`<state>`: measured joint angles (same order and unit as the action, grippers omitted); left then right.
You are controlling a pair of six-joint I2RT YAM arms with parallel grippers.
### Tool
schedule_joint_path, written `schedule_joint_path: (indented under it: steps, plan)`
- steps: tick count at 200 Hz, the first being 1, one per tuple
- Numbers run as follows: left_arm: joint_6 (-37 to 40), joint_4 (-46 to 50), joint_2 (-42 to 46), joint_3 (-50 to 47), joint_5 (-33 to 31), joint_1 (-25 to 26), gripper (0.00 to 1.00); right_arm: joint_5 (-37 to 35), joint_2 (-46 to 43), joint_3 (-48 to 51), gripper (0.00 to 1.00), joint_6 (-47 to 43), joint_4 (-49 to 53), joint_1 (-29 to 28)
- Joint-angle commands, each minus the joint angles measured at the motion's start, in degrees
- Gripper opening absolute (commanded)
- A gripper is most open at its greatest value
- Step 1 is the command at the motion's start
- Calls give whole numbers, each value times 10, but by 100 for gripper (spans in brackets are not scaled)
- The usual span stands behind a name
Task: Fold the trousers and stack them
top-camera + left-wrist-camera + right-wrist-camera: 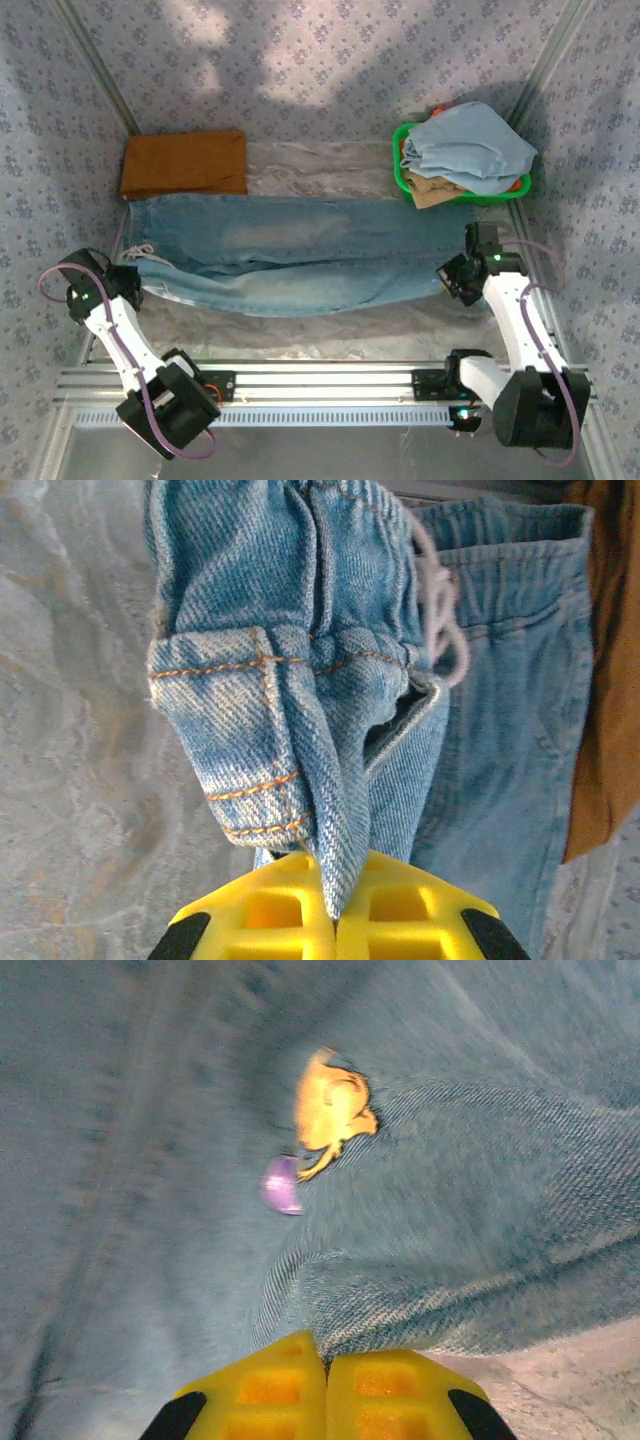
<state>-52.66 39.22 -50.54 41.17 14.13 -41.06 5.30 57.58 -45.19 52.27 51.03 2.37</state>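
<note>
Jeans [290, 250]: one pair, laid out on the table [300, 340] with the near edge lifted. The long axis runs left-right across the workspace, waistband end at the left, leg ends at the right. White drawstring [440, 610] sits at the waist end.

Key relation: each gripper is on its own end of that axis. Left gripper [128, 283] is at the near waist corner. In the left wrist view its yellow fingers [260, 920] are pressed together with a fold of denim pinched between them, so it's clamped on the jeans. Right gripper [452, 277] is at the near corner of the leg ends. Its fingers [390, 1390] are together too, with a ridge of denim running out from the tips. That reads as a pinch on the edge, though the picture is blurred. A small yellow-and-purple patch [325, 1120] lies on the cloth just ahead of it.

Judgement: both near corners are held, so the next move is probably a fold along the long axis.

Outward count:
- one orange-brown folded garment [185, 163], touching the far left of the jeans
- one green basket [400, 172] at far right, just beyond the leg ends
- in the basket, one pale grey-blue garment [470, 145] on top of a tan cloth [432, 190]
</note>
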Motion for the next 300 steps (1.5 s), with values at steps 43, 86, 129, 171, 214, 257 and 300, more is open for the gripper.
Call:
schedule_joint_path:
  steps: [43,86,129,171,214,257,300]
  plan:
    - [-11,26,15,147,9,8,0,-67,-76,-114,0,-77,91,14]
    - [-4,56,40,178,11,-3,0,-72,-149,-123,0,-93,138,28]
    - [21,98,48,235,-5,-9,0,-73,-207,-138,0,-115,186,35]
    - [74,152,19,345,-101,32,0,-72,-228,-139,0,-125,195,35]
    - [83,89,-64,365,-68,49,0,-60,-153,-128,0,-140,90,35]
    - [67,-7,-140,366,-82,49,0,-65,7,-172,0,-182,-6,32]
    - [67,-34,-209,375,-101,52,0,-84,159,-226,0,-197,-51,3]
